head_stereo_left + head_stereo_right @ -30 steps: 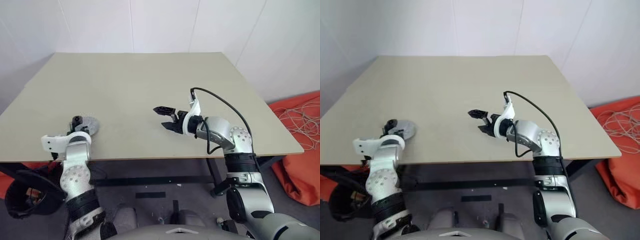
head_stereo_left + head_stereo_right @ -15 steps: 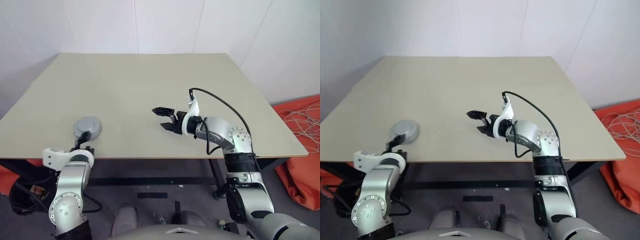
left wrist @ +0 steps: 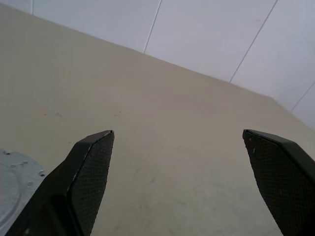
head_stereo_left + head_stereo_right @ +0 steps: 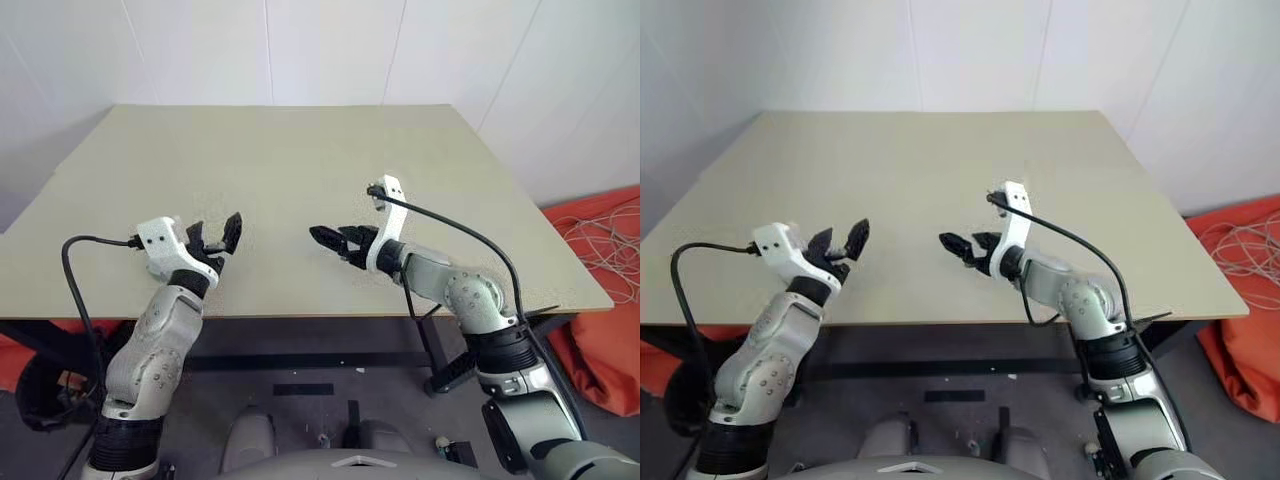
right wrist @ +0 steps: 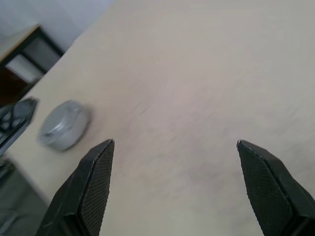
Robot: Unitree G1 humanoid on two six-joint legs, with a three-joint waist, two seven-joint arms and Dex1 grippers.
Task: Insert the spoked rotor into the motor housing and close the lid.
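- Left gripper [image 4: 220, 236]: jaws spread wide, nothing between them, held over the near left part of the table [image 4: 300, 170].
- Right gripper [image 4: 335, 241]: jaws wide apart, empty, over the table's near middle, pointing toward the left one.
- Lid [image 5: 64, 125]: grey round disc flat on the table near its front left edge, beside the left gripper, untouched.

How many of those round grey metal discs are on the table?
1. The grey disc lies near the table's front edge, by the left gripper. Others may be hidden behind the arms.
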